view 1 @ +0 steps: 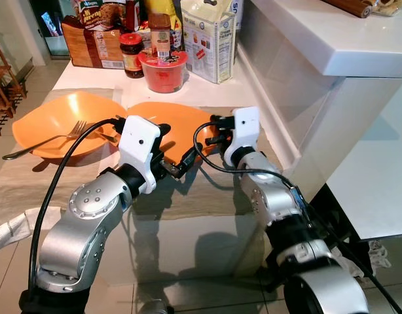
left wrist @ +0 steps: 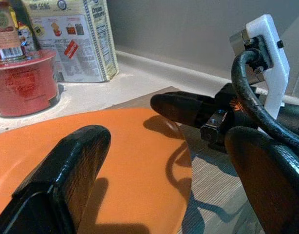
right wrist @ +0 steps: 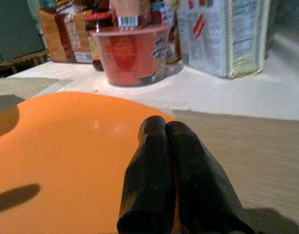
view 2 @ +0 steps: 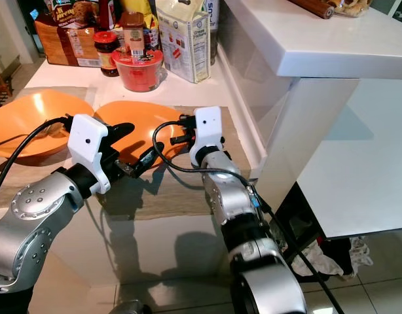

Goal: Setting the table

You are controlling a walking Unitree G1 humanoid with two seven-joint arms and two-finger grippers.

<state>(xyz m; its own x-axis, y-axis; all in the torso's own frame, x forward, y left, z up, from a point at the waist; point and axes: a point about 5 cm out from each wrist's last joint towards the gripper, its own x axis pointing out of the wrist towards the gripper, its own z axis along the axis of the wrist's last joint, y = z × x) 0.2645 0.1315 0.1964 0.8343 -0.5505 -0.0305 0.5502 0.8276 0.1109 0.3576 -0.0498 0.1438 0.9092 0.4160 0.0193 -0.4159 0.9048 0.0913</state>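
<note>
An orange plate (view 2: 145, 121) lay on a grey placemat (view 2: 181, 190) near the counter's (view 2: 70, 82) right edge, with an orange bowl (view 2: 27, 121) beside it toward the left edge. The left gripper (view 2: 126, 147) reached over the plate's near rim with its fingers spread, and the right gripper (view 2: 177, 139) moved near the plate's right rim. A red tub (view 2: 139, 69), a jar (view 2: 109, 53) and boxes stood along the back edge.
</note>
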